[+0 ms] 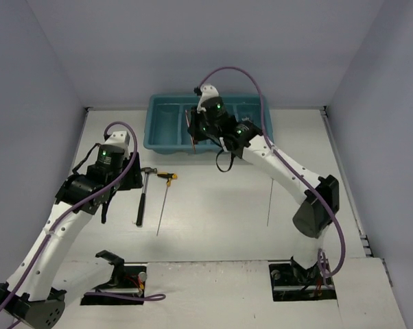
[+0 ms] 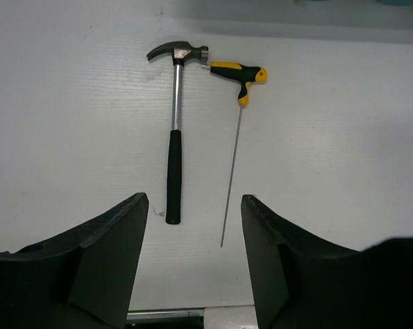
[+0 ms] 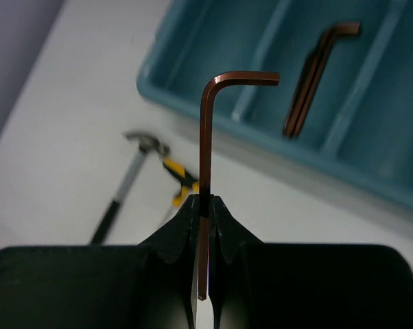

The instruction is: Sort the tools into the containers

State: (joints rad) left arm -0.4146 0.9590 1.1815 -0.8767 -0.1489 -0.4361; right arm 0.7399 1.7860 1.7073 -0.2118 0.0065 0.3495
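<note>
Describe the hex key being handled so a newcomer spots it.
Find the big teal tray. By its near rim the right gripper pinches a reddish-brown L-shaped hex key. Unlike the hex keys lying in a compartment, it is clamped by its long arm.

The bench is white and flat, and up close its top has fine little lines. Pale grey-blue walls stand on three sides of it: left, back and right. Near the front edge are two dark cut-outs, the left hole and the right hole.
</note>
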